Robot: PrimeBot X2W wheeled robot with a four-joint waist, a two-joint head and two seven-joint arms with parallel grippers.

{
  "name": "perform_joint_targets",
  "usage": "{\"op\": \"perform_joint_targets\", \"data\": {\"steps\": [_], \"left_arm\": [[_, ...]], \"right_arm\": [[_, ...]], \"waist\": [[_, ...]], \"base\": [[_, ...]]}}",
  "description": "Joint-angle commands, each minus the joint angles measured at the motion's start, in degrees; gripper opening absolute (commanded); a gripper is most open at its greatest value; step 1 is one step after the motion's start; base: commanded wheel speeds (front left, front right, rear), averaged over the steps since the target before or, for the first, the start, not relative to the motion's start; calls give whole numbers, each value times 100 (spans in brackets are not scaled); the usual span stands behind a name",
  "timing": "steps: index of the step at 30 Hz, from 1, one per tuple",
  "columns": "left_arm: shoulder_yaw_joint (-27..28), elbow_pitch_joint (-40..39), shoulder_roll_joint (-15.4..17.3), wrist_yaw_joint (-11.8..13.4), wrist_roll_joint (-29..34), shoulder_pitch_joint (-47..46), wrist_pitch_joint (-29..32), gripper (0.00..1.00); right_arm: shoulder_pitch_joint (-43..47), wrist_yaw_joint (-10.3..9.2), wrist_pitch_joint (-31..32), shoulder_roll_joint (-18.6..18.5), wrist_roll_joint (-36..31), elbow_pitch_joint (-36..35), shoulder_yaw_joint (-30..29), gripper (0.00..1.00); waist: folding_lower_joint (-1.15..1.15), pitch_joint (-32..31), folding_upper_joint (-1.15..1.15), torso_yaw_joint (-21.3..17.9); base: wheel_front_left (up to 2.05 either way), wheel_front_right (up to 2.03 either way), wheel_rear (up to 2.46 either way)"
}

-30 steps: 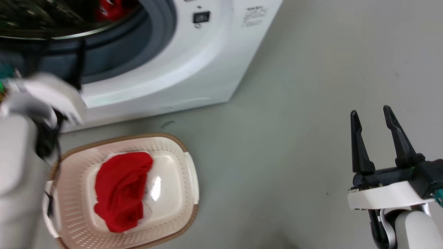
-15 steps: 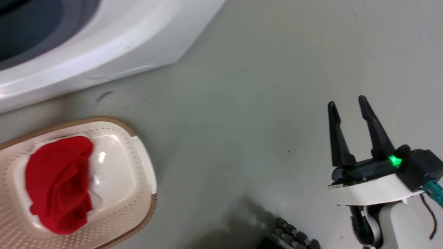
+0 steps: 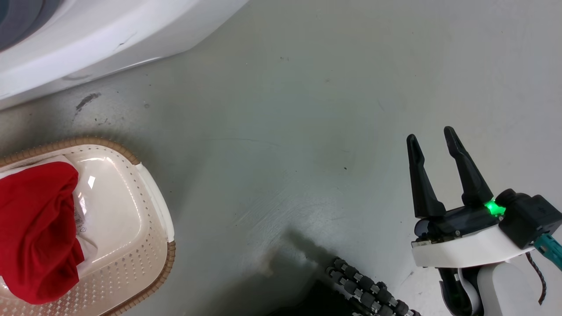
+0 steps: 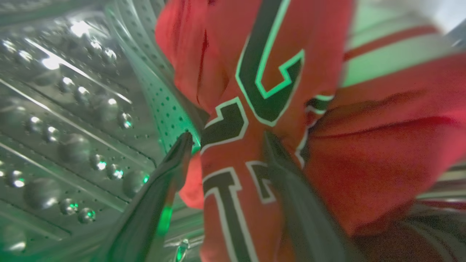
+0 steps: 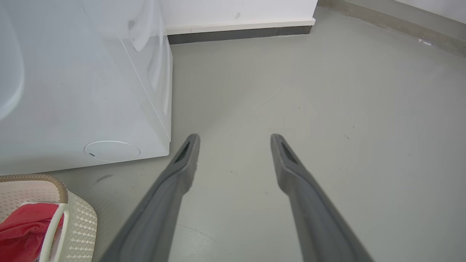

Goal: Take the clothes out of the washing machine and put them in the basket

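- my left gripper (image 4: 227, 142) is inside the washing machine's (image 3: 88, 39) perforated steel drum (image 4: 72, 109), in the left wrist view.
- its two fingers are spread, with the red jersey (image 4: 262, 109) lying between and behind them; the black-and-white lettering sits right at my fingertips (image 4: 185, 142).
- i cannot tell whether either finger presses on the cloth; nothing is pinched.
- the jersey is bunched against the drum wall, to the right of a raised rib of the drum.
- my right gripper (image 3: 431, 136) hangs over the bare grey floor (image 3: 307, 109), well apart from the machine and from the basket (image 3: 131, 259), fingers spread and holding nothing.
- a green light (image 3: 494, 208) glows on its wrist.
- the plain red garment (image 3: 35, 228) lies crumpled in the basket, against its left part, partly covering the label (image 3: 80, 218) inside.
- the basket stands on the floor near the front of the machine, not touching it.
- a black ribbed hose (image 3: 364, 289) shows at the bottom edge of the head view, between the basket and my right arm.
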Motion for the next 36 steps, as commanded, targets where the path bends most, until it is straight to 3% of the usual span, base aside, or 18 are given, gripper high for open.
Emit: {"op": "perform_joint_targets", "data": {"steps": [1,2,4,8,15,22,26,36], "left_arm": [[-91,117,17,-2,59,-101,26,100],[-138,188,24,-5,63,-111,50,100],[-218,299,12,-10,36,-148,67,0],[-353,371,11,-15,-106,-204,-28,0],[-493,343,265,-16,-315,-163,-877,0],[-453,381,288,-13,-657,243,-2229,0],[-350,474,152,-11,-1026,685,-3129,0],[-629,579,-74,-10,-1268,1998,-4898,0]], "right_arm": [[26,-6,-12,11,39,-21,-25,100],[23,-6,-12,12,38,-24,-31,100],[4,-6,-12,11,57,-23,-41,100],[-76,-6,-12,11,59,3,-35,100],[-292,-6,-12,11,-20,72,28,100],[-417,-6,-12,9,-268,124,-182,100],[-402,-6,-12,9,-513,171,-302,100],[-196,-6,-12,7,-978,254,-507,100]], "waist": [[-1,21,0,13],[-1,31,0,18],[-1,48,0,28],[-1,61,0,44],[-1,-71,0,31],[-1,-515,0,344],[-1,-882,0,596],[-1,-1834,0,1111]], "base": [[0,0,0],[0,0,0],[0,0,0],[0,0,0],[0,0,0],[0,0,0],[0,0,0],[0,0,0]]}}
